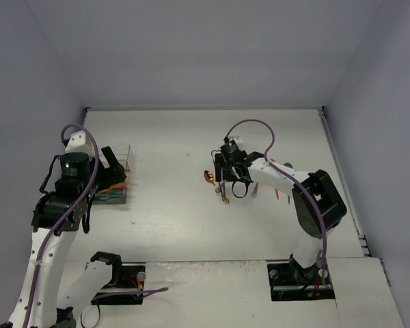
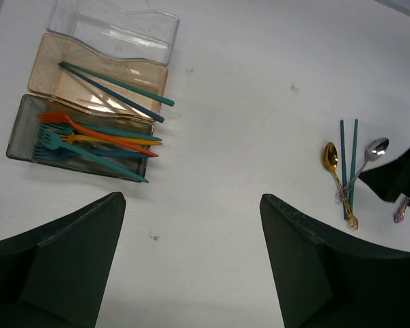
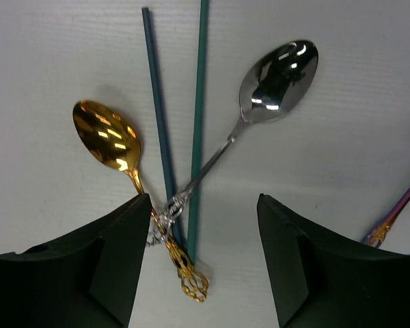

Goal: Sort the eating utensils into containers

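The right gripper (image 3: 203, 263) hangs wide open and empty over a gold metal spoon (image 3: 106, 137), a shiny silver spoon (image 3: 280, 75) and 2 slim teal chopsticks (image 3: 199, 102), crossed at the handles. Better to pinch only 1 piece, probably the silver spoon's thin neck. The left gripper (image 2: 191, 260), also open and empty, hovers near the clear divided plastic box (image 2: 109, 27), well apart.

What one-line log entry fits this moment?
right pincer: open over gold spoon, silver spoon | left pincer: open, empty | container: holds forks, chopsticks
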You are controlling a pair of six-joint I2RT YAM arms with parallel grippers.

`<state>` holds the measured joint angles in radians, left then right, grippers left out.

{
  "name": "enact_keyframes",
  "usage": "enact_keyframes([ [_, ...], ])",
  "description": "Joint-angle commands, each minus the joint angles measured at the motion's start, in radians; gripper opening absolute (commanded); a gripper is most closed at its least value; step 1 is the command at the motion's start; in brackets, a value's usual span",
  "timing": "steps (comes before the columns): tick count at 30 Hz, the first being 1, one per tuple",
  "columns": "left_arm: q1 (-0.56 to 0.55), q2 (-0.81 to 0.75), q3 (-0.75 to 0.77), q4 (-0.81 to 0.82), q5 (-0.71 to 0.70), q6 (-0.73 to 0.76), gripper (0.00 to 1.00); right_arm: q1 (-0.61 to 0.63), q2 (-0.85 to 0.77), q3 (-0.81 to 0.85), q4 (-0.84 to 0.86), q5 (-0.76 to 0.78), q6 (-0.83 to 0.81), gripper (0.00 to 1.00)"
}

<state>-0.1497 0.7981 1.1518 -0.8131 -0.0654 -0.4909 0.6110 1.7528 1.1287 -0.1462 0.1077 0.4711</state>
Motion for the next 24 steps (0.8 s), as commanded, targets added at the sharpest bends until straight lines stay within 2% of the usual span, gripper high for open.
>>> enact_keyframes([
  [1,-0.046,0.002,0.002,0.016,0.019,0.041,0.77,0.012,0.053,0.106,0.070,0.088,-0.015,0.54],
  [4,-0.070,0.004,-0.005,0.015,0.029,0.047,0.77,0.015,0.094,0.134,0.080,0.112,-0.030,0.37],
  [7,-0.087,0.003,-0.018,0.017,0.027,0.041,0.77,0.013,0.150,0.166,0.085,0.125,-0.042,0.29],
  [15,-0.099,0.031,-0.030,0.019,0.048,0.049,0.77,0.013,0.242,0.194,0.088,0.129,-0.040,0.24],
  [24,-0.100,0.074,-0.030,0.024,0.065,0.026,0.77,0.021,0.169,0.042,0.088,0.152,-0.005,0.24],
])
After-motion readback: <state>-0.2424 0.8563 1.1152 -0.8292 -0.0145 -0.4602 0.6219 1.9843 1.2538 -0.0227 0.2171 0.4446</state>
